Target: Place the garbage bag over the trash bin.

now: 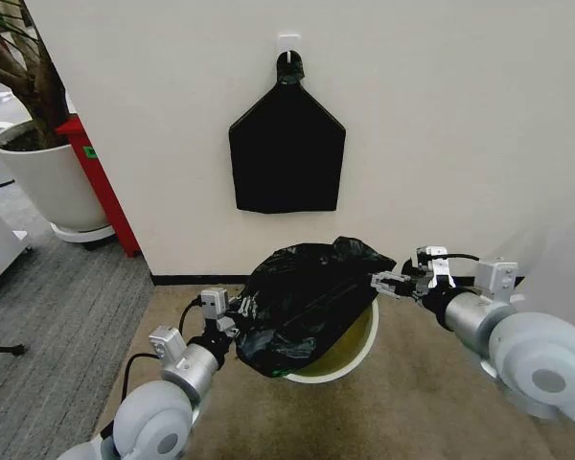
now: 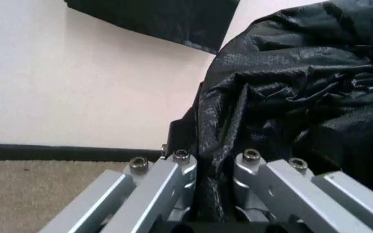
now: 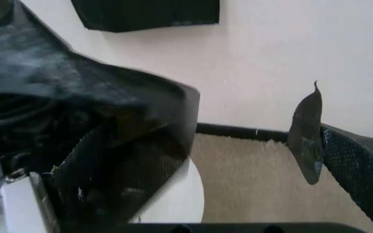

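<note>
My left gripper (image 1: 238, 321) is clamped on a fold of the garbage bag (image 1: 311, 297) at its left side; from my left wrist I see the crinkled black plastic (image 2: 290, 97) pinched between my two metal fingers (image 2: 173, 179). My right gripper (image 1: 388, 284) sits at the bag's right edge, over the far right part of the rim, and its jaws stand apart: from that wrist one black mesh pad (image 3: 361, 170) is out in the air with a scrap of film stuck to it, while the bag (image 3: 89, 126) drapes over the other side. The bag lies bunched on top of the trash bin (image 1: 364, 353), covering its left and back rim, with the front right rim and yellowish inside showing. The bin stands on tan carpet (image 1: 412, 412) just before the wall (image 1: 460, 115), under a flat black bundle (image 1: 287, 151) hanging from a hook (image 1: 288, 42)
</note>
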### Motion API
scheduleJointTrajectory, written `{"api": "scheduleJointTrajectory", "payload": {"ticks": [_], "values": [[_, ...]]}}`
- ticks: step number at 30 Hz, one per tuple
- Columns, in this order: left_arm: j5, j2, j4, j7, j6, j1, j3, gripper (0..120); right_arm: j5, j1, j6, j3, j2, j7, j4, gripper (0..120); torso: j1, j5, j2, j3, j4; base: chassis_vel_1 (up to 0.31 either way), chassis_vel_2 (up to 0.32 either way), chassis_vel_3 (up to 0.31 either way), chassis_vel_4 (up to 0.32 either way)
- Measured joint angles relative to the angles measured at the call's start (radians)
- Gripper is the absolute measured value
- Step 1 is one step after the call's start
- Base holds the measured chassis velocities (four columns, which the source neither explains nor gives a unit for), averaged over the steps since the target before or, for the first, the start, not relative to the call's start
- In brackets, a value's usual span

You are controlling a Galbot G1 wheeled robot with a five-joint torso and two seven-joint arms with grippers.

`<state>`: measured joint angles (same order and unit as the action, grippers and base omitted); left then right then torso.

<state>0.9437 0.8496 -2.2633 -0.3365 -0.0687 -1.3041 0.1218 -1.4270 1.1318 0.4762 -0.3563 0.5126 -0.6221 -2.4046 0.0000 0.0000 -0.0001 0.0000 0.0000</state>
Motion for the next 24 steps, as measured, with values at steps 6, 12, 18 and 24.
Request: {"api": "scheduleJointTrajectory", "payload": {"ticks": [6,12,18,24], "values": [[0.027,-0.003,0.009,-0.026,-0.018,0.02,-0.005,4,0.003,-0.007,-0.001,-0.018,-0.016,0.003,-0.023,100,0.0,0.0,0.0,0.0,0.0,0.0,0.0,0.0,0.0],[0.053,-0.004,0.015,-0.05,-0.03,0.036,-0.005,4,0.054,-0.005,0.002,-0.02,-0.026,0.032,-0.02,100,0.0,0.0,0.0,0.0,0.0,0.0,0.0,0.0,0.0],[0.075,-0.011,0.018,-0.066,-0.039,0.057,-0.003,4,0.198,-0.002,0.009,-0.018,-0.045,0.123,-0.016,100,0.0,0.0001,0.0,0.0,0.0,0.0,0.0,0.0,0.0],[0.028,-0.032,0.018,-0.048,-0.041,0.074,-0.002,4,0.369,-0.041,0.014,-0.003,-0.123,0.26,-0.031,100,0.0,-0.0002,0.0,0.0,0.0,0.0,0.0,0.0,0.0]]}}
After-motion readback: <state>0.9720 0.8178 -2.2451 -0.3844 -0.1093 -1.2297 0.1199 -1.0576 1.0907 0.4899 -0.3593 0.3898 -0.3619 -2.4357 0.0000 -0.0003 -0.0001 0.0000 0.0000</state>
